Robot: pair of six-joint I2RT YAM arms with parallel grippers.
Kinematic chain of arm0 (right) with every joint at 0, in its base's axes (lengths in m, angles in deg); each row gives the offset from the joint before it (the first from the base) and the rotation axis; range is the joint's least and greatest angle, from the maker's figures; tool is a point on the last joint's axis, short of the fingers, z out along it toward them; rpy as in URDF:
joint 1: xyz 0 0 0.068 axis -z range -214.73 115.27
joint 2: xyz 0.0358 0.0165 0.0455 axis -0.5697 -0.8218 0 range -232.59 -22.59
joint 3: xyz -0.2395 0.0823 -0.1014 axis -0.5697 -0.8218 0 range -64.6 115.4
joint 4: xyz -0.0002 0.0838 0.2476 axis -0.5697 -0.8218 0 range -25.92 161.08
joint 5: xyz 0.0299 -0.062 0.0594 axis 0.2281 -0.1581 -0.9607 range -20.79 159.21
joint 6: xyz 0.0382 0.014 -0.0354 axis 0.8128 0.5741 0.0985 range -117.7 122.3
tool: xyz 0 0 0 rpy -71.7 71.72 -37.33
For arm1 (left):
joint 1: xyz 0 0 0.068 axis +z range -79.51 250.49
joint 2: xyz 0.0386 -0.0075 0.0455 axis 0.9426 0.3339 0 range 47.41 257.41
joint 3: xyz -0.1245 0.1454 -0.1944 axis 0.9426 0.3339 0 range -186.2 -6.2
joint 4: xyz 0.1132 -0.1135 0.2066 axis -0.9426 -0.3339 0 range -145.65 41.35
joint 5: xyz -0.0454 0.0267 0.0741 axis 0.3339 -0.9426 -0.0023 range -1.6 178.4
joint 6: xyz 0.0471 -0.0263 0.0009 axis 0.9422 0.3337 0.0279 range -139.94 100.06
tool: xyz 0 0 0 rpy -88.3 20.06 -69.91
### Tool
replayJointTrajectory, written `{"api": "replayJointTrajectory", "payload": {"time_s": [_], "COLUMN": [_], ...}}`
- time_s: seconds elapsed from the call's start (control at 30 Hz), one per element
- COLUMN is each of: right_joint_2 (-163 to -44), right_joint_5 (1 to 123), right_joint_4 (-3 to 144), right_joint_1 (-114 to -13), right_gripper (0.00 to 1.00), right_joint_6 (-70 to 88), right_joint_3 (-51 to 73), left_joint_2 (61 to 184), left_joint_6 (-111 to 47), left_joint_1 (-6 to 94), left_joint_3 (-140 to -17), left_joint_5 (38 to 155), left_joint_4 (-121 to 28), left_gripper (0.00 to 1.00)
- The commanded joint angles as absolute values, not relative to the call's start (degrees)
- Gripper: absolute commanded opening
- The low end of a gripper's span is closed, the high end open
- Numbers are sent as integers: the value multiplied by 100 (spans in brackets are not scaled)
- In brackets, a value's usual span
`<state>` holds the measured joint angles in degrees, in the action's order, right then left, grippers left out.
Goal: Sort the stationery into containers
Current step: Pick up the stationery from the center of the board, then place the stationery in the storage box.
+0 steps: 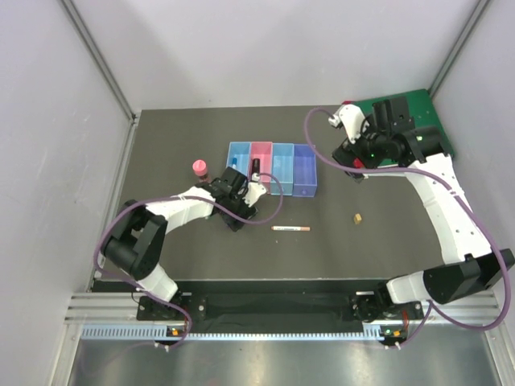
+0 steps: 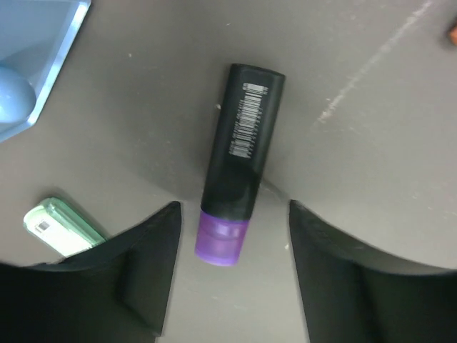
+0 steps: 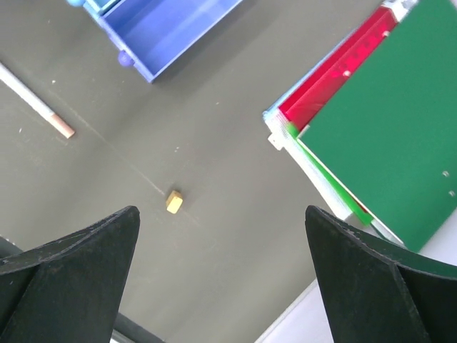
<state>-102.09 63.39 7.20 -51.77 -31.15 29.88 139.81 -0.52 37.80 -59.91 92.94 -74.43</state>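
Highlighter (image 2: 235,179), black barrel, purple end: light, rigid, likely slick plastic; flat on table (image 1: 386,249) at 7 o'clock of bins (image 1: 305,191), between open left gripper (image 2: 233,207) fingers; take mid-barrel; right gripper (image 3: 221,211) open, empty.

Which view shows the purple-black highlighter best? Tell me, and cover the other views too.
Left wrist view: the purple-black highlighter shows full length, barcode and purple end sharp, that end between the open left hand's jaws. In the top view I cannot pick it out beside that hand. The right wrist view misses it.
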Motion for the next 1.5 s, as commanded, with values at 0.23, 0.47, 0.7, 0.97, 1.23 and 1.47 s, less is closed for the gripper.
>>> {"api": "replayJointTrajectory", "payload": {"time_s": [0.23, 0.47, 0.7, 0.97, 1.23, 1.47], "right_joint_2": [-9756, -9738, -9835, -9774, -9388, -8930], "right_joint_5": [6447, 6394, 6227, 6210, 6095, 6121], "right_joint_4": [1192, 1429, 1597, 1632, 2035, 2370], "right_joint_1": [-5661, -5653, -5644, -5644, -5653, -5653], "right_gripper": [100, 100, 100, 100, 100, 100], "right_joint_6": [-4059, -4226, -4130, -3823, -3900, -4691], "right_joint_3": [1363, 810, 677, 721, 204, -298], "left_joint_2": [14215, 14058, 13040, 12792, 13652, 14751], "left_joint_6": [81, -244, -727, -1334, -1967, -2670], "left_joint_1": [3762, 3736, 3736, 3736, 3745, 3788], "left_joint_3": [-5902, -5989, -6516, -7685, -8458, -9267], "left_joint_5": [9358, 9429, 9508, 9263, 8358, 7997], "left_joint_4": [-7001, -7212, -7757, -7942, -7292, -7274], "left_gripper": [15, 0, 0, 0, 0, 0]}}
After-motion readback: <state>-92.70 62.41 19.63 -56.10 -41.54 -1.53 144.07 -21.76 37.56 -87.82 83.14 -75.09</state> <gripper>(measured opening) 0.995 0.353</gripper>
